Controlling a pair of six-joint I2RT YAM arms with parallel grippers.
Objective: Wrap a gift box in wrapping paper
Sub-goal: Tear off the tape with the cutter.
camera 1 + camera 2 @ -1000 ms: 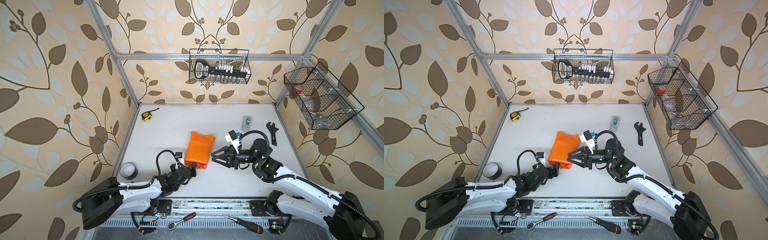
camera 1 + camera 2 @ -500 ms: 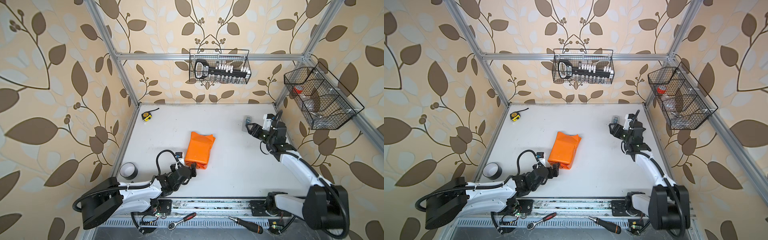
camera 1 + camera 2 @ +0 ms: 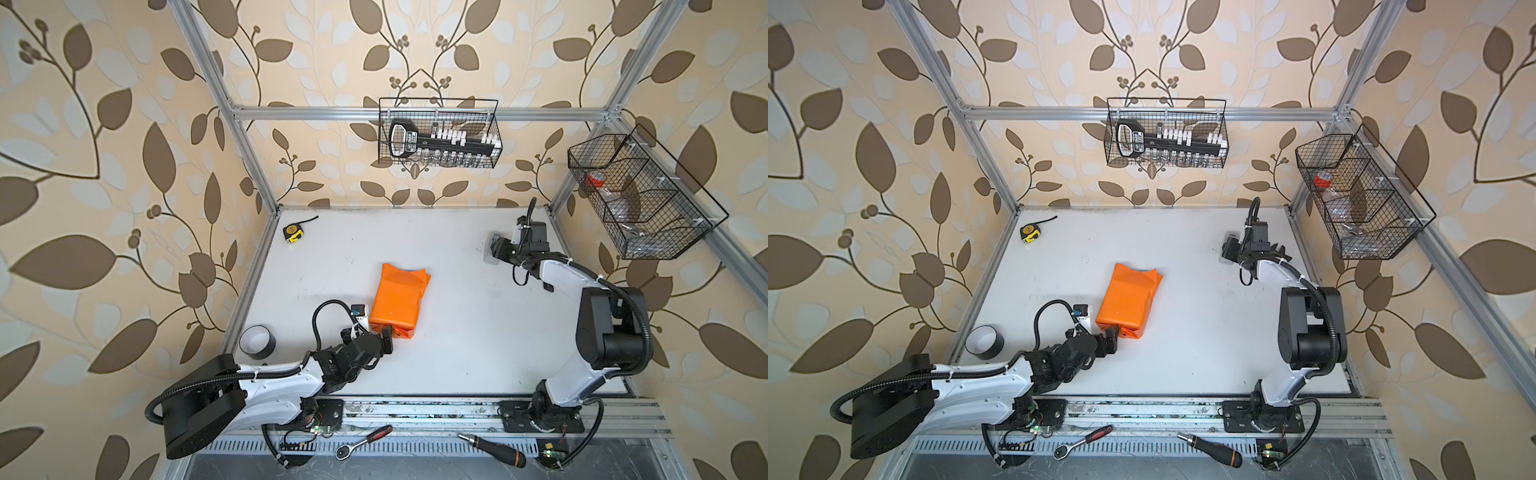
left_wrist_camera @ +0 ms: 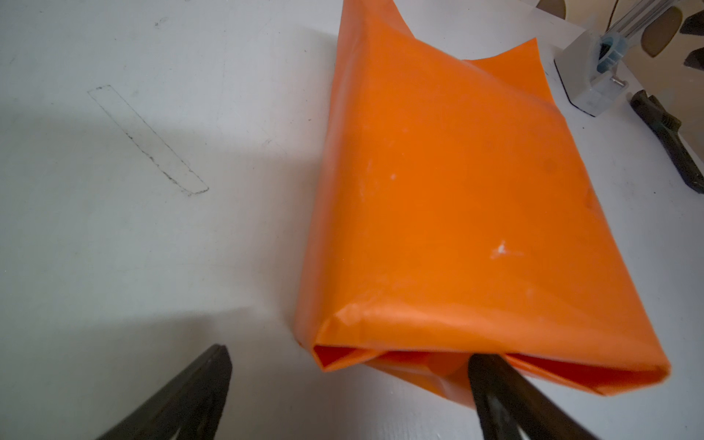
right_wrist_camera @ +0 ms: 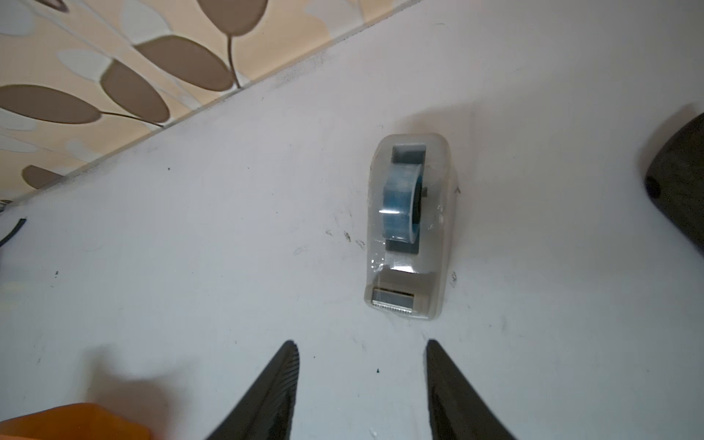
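**Desk:** What do the top views give you?

**Me:** In both top views I see the wrapping paper (image 3: 401,301) folded over into an orange bundle about the middle of the table (image 3: 478,340), with its far end loose and flared. The gift box doesn't show, and I can't tell whether it lies under the paper. My left gripper (image 3: 380,332) sits low at the bundle's near end. My right gripper (image 3: 498,249) is well apart from it, near the far right corner, above the tape dispenser (image 3: 490,259).

**Desk:** And the left wrist camera?

**Me:** The jaws are spread wide and I have hold of nothing. One fingertip (image 4: 480,365) is at the paper's open near end, by the folded flaps. I can't tell whether it is touching or just short. The other fingertip is over bare table beside the bundle. The dispenser stands beyond the bundle's far end.

**Desk:** Right wrist?

**Me:** That claw is partway open and empty, over bare table. The dispenser (image 5: 407,228) stands upright just ahead of the fingertips, apart from them, with its cutter end toward me and a blue roll (image 5: 402,205) in it. A blurred bit of the orange paper (image 5: 76,423) shows here too.
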